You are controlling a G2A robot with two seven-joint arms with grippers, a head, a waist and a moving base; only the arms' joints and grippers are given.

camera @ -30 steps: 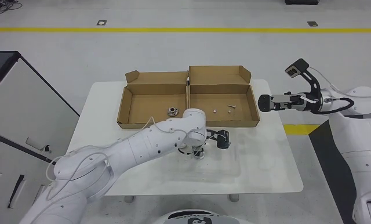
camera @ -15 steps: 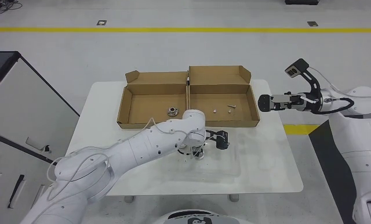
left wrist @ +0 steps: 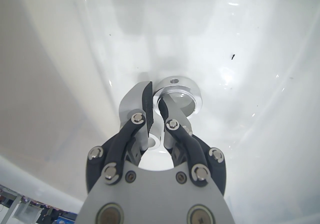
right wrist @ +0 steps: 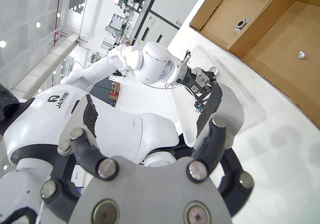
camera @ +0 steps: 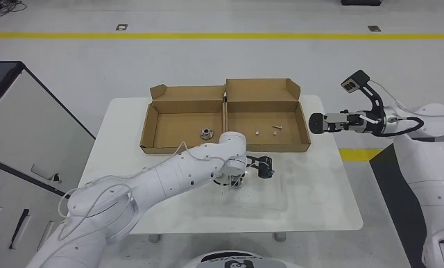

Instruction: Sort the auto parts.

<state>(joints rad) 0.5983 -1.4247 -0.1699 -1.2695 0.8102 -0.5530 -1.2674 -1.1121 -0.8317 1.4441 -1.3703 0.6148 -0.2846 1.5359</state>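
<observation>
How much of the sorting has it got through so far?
Done: one flanged part in the left box, three small parts in the right box. In hand: the left gripper pinches a ring on the tray. Left: boxing that ring. The right gripper hangs open.

White table (camera: 121, 136) bears two cardboard boxes (camera: 177, 129) and clear tray (left wrist: 212, 34).

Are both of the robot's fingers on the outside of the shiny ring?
No, the left wrist view shows the left gripper with one finger inside the hole of the metal ring and the other outside its wall.
</observation>
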